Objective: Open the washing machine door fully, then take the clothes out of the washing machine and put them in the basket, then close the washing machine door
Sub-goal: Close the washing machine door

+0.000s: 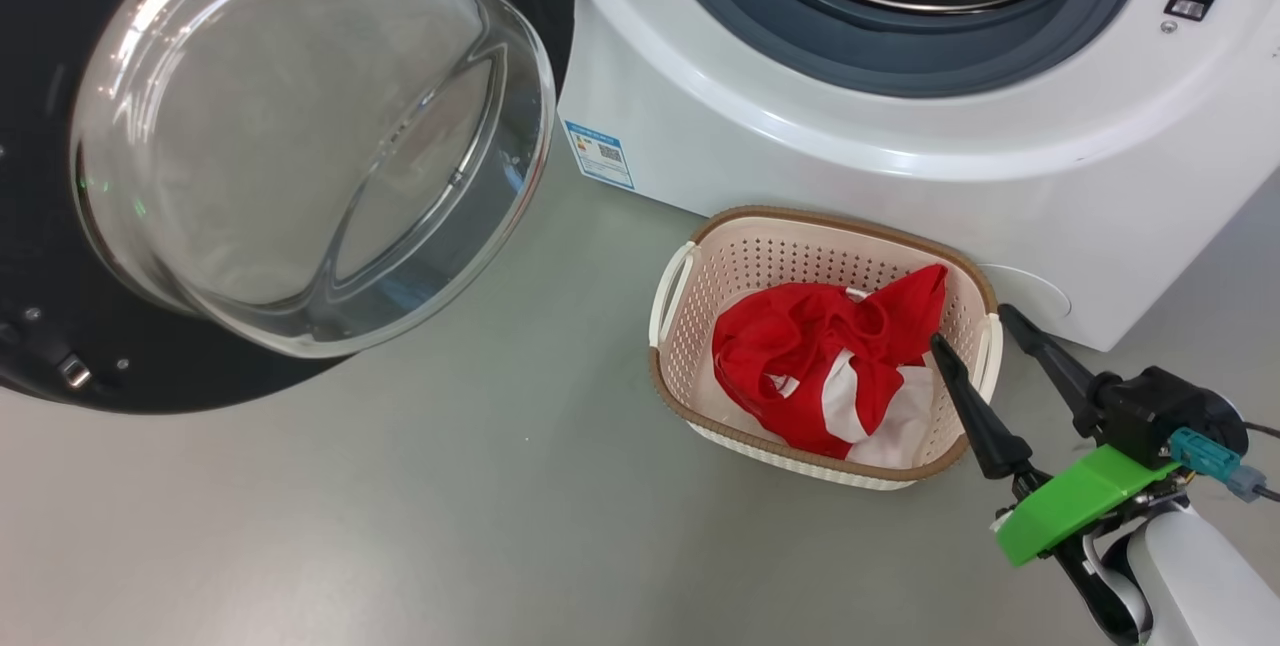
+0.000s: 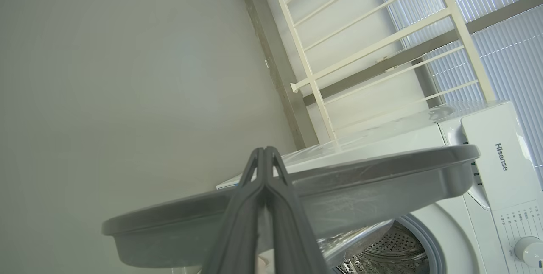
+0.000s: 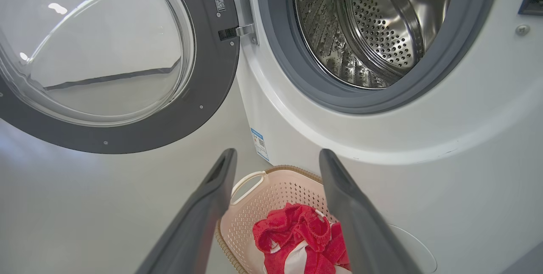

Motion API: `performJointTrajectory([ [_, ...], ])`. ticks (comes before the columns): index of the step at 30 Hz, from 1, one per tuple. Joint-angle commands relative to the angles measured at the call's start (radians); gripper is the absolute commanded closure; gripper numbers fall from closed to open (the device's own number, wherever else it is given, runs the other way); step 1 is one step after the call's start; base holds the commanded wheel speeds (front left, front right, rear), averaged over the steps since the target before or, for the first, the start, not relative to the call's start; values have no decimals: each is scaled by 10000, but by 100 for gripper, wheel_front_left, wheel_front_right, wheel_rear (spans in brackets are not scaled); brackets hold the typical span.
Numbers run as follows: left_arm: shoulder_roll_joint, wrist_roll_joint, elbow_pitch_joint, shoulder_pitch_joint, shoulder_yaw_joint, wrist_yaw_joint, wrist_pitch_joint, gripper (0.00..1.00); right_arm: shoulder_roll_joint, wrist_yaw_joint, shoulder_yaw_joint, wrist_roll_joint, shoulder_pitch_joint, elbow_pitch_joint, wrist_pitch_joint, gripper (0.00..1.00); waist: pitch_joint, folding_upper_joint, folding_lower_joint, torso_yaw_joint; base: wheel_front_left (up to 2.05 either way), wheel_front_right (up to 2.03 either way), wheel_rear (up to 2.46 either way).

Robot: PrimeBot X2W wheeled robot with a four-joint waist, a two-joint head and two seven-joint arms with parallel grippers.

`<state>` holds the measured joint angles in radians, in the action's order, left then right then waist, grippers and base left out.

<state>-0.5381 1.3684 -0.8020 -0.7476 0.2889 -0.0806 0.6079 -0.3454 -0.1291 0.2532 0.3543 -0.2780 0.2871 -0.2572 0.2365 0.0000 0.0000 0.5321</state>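
Observation:
The washing machine door (image 1: pixel 60 346) stands swung wide open at the left, its glass bowl (image 1: pixel 310 126) bulging toward me. The white washing machine (image 1: pixel 800 126) shows a bare steel drum (image 3: pixel 369 23). On the floor before it, the basket (image 1: pixel 820 221) holds the red and white clothes (image 1: pixel 800 346). My right gripper (image 1: pixel 970 326) hovers open just above the basket's right rim, nothing between its fingers. In the right wrist view the right gripper (image 3: pixel 278 155) frames the basket (image 3: pixel 254 206) and clothes (image 3: pixel 292 231). My left gripper (image 2: pixel 265 151) is shut and empty, against the door's edge (image 2: pixel 360 180).
Grey floor spreads around the basket and under the door. A blue label (image 1: pixel 599 154) marks the machine's lower front corner. A cream railing (image 2: pixel 365 53) and window blinds stand behind the machine (image 2: pixel 488 159).

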Motion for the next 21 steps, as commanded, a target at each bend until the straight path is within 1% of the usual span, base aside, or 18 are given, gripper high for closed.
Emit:
performJointTrajectory([
  [1,-911,47,-60,-370,211,-11,160,100,-84,-16,293,-70,-229,-217,-46,0,76,0,0,-47,0,0,0],
  [7,-921,308,-781,-799,170,-126,749,100,-185,-16,383,-65,-376,-182,-46,0,236,0,0,-158,0,0,0],
  [12,-908,414,-962,-852,65,-277,1208,100,-187,-16,391,-72,-458,-172,-46,0,314,0,0,-229,0,0,0],
  [16,-884,557,-797,-734,-91,-413,1880,100,-167,-16,357,-83,-473,-164,-46,0,330,0,0,-259,0,0,0],
  [21,-806,845,-196,-446,-247,-481,2814,100,-113,-16,314,-85,-413,-166,-46,0,251,0,0,-249,0,0,0],
])
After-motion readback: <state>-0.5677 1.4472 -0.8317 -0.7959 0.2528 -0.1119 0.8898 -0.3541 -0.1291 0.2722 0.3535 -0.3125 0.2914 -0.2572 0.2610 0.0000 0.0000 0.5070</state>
